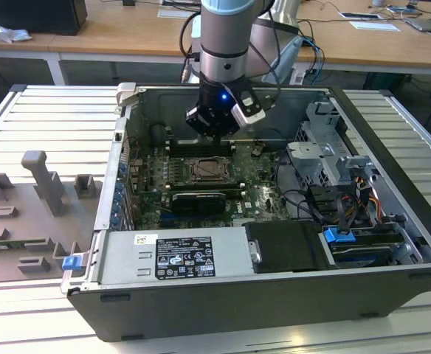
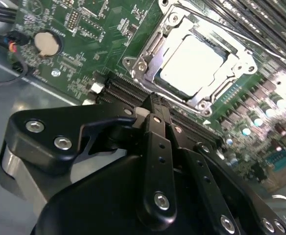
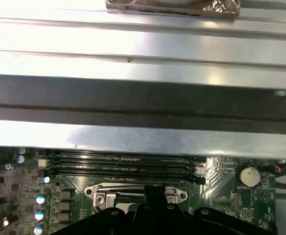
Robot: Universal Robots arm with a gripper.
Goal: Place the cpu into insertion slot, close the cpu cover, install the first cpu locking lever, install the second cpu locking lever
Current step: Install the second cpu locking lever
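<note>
The cpu (image 2: 192,63), a pale square chip, lies flat inside the insertion slot (image 1: 207,171) on the green motherboard (image 2: 69,63). The cpu cover (image 2: 148,54), a silvery frame, lies down around the chip, whose top shows through the window. My gripper (image 1: 214,127) hangs a little above the board, just behind the socket in the exterior view. In both wrist views its black fingers (image 2: 155,127) meet at the tips (image 3: 155,193), shut with nothing between them, just short of the socket's edge. I cannot tell how the locking levers stand.
The open computer case holds long black memory slots (image 3: 123,164), a power supply (image 1: 175,258) at the front, and a drive cage (image 1: 326,155) with cables (image 1: 333,206) on the exterior view's right. A coin battery (image 2: 47,43) sits near the socket. Grey fixtures (image 1: 31,206) lie outside the case.
</note>
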